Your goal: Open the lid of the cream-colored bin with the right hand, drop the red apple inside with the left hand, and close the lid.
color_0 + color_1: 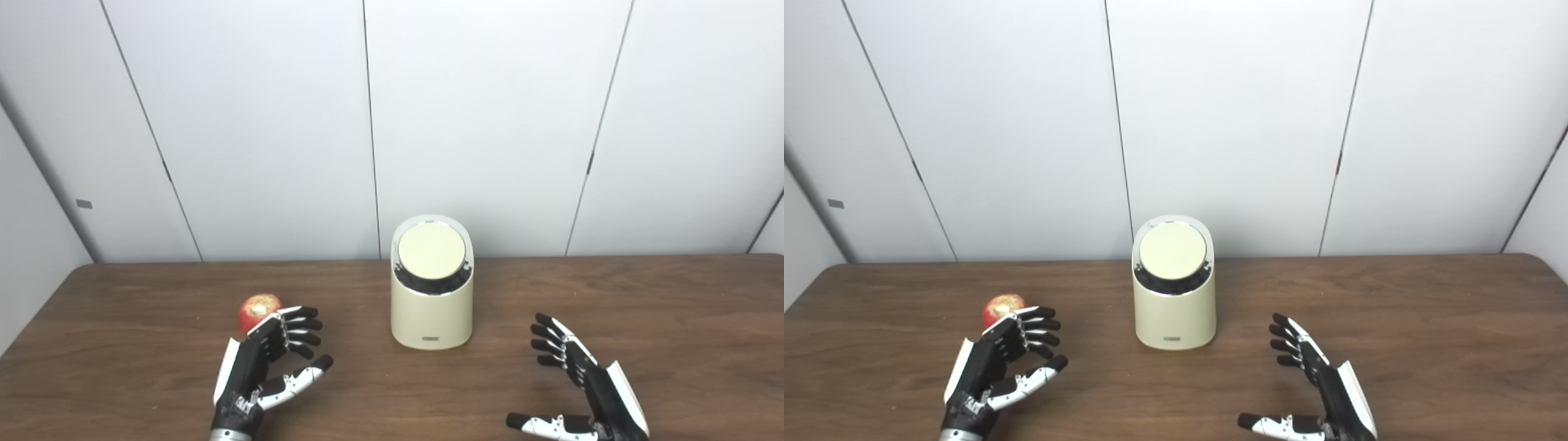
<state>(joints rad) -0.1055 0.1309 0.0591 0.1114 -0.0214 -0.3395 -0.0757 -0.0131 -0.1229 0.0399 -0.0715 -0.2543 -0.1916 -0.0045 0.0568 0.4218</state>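
Observation:
The cream-colored bin (pixel 432 315) stands upright in the middle of the table, its round lid (pixel 430 250) shut and tilted toward me. The red apple (pixel 257 310) lies on the table left of the bin, partly hidden behind my left hand. My left hand (pixel 269 361) is open and empty, its fingers just in front of the apple, not around it. My right hand (pixel 576 380) is open and empty, low over the table to the right of the bin, well apart from it.
The brown wooden table (pixel 674 318) runs across the whole view. White wall panels (pixel 478 122) stand right behind its far edge, close behind the bin.

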